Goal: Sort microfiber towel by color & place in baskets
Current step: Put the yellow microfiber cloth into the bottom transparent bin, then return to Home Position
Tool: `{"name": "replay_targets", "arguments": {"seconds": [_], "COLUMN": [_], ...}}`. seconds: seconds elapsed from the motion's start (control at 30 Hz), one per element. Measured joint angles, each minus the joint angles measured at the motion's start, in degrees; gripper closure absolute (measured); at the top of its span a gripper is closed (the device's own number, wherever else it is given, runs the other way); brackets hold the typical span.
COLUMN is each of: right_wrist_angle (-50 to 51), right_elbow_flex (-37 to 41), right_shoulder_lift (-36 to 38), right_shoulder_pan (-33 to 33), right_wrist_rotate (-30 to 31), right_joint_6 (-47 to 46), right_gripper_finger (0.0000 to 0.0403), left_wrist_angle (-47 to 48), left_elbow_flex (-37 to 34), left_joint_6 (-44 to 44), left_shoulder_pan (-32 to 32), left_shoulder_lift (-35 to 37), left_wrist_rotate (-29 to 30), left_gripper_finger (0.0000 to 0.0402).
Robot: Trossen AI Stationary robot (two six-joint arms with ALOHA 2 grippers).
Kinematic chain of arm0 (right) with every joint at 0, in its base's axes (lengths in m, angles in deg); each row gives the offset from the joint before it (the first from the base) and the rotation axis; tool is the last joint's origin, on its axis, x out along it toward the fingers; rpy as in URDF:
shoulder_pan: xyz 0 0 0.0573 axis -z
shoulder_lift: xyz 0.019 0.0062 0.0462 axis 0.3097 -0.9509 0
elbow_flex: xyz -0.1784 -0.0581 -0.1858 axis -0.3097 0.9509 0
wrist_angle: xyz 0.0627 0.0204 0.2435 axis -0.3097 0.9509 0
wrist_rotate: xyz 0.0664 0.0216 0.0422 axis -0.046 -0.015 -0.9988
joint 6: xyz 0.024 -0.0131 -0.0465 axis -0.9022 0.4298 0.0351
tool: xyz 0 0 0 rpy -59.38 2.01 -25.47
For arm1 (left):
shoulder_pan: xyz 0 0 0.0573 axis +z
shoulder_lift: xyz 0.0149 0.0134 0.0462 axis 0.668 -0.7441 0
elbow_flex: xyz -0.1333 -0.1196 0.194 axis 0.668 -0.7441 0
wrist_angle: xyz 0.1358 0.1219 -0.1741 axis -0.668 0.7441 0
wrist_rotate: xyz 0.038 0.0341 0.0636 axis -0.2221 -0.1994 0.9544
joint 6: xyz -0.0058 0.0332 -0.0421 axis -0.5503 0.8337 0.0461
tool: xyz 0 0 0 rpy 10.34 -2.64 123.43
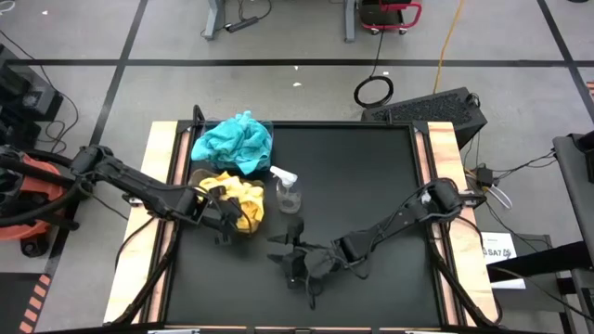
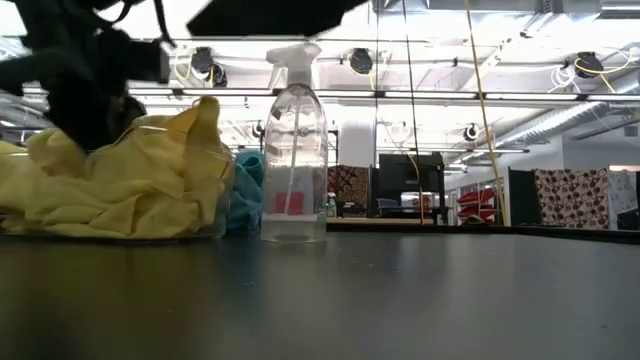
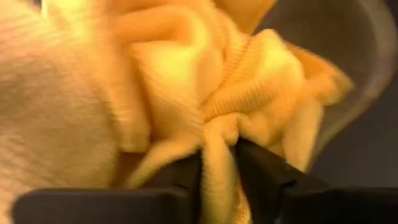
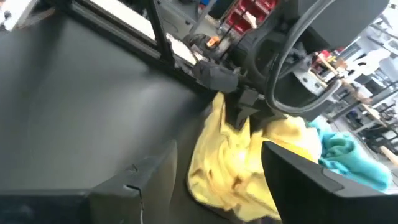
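Note:
A heap of yellow microfiber towel (image 1: 243,197) lies in a clear basket (image 2: 218,222) at the table's left. Behind it, a second basket (image 1: 267,130) holds the teal towels (image 1: 232,141). My left gripper (image 1: 225,215) reaches down into the yellow heap from the left and is shut on a yellow towel (image 3: 186,81). My right gripper (image 1: 283,249) hovers open over the bare mat near the table's middle. It points toward the yellow heap (image 4: 230,162), with nothing between its fingers (image 4: 292,174). My left gripper pinches a bunched fold of the yellow towel (image 3: 217,140) between its two fingers (image 3: 261,165). The fingers slant down from above and from the table's left. The towel lies slack on the heap in the basket, gathered into creases at the fingers.
A small clear spray bottle (image 1: 288,190) stands upright just right of the yellow basket, behind my right gripper. The black mat (image 1: 371,186) stretches to the right and near side, bounded by wooden side rails (image 1: 445,167).

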Motion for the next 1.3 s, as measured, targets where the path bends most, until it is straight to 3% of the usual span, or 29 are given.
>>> {"name": "replay_targets", "arguments": {"seconds": [0.2, 0.33, 0.73, 0.97, 1.3], "right_wrist_angle": [6.6, 11.7, 33.2, 42.1, 55.5], "right_elbow_flex": [0.0, 0.0, -0.1, 0.0, 0.8], "right_shoulder_lift": [5.6, 9.4, 18.8, 24.4, 35.1], "right_shoulder_pan": [-1.5, -2.4, -2.9, -3.0, -3.8], "right_wrist_rotate": [0.1, 0.1, -0.2, -3.3, -3.3], "right_joint_6": [-0.5, -0.9, -9.4, -12.8, -16.2], "right_gripper_finger": [0.0177, 0.0177, 0.0177, 0.0177, 0.0177], "left_wrist_angle": [2.1, 6.7, 18.4, 20.5, 19.0], "left_elbow_flex": [6.6, 11.4, 23.8, 25.9, 24.0], "left_joint_6": [3.6, 4.2, 4.8, 5.6, 6.0], "left_shoulder_pan": [0.0, -0.9, -4.0, -7.3, -15.7], "left_shoulder_lift": [0.0, 0.0, 0.3, 5.6, 17.0], "left_wrist_rotate": [-3.5, -3.7, -2.3, 10.8, 18.9], "left_gripper_finger": [0.0214, 0.0182, 0.0176, 0.0176, 0.0176]}}
